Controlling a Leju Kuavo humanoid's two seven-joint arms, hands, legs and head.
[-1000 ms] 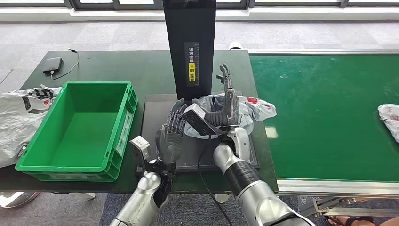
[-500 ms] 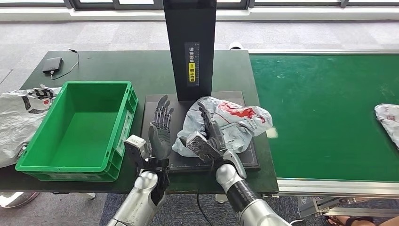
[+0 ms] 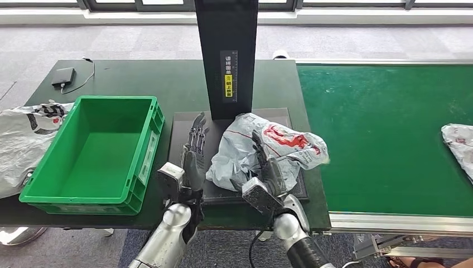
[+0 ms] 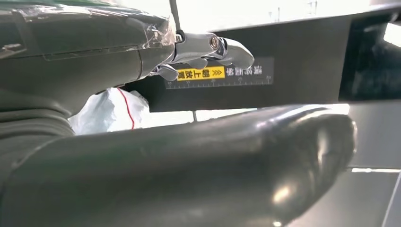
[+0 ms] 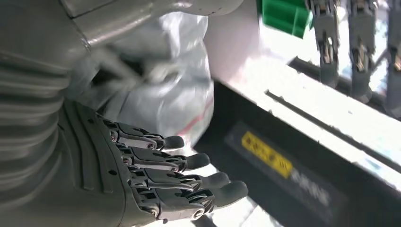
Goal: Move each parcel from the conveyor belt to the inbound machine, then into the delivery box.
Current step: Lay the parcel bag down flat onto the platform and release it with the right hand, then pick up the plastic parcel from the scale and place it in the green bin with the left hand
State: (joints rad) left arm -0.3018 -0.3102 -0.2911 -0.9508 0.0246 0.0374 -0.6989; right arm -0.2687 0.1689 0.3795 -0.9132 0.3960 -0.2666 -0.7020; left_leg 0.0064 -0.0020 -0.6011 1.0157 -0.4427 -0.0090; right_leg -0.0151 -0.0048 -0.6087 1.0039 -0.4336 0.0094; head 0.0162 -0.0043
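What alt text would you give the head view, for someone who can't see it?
A crumpled grey parcel lies on the black scanner plate below a black post, with the robot's left hand open to its left and right hand open over it. A green box stands to its left, a green belt to its right.

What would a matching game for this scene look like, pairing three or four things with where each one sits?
Things:
1. crumpled parcel
2. green crate
3. second parcel
4. small black box

Places:
A. far left corner of the dark table
B. on the green belt, at the right edge
C. on the black machine's flat plate
D. left of the black plate

Pairs: 1-C, 2-D, 3-B, 4-A
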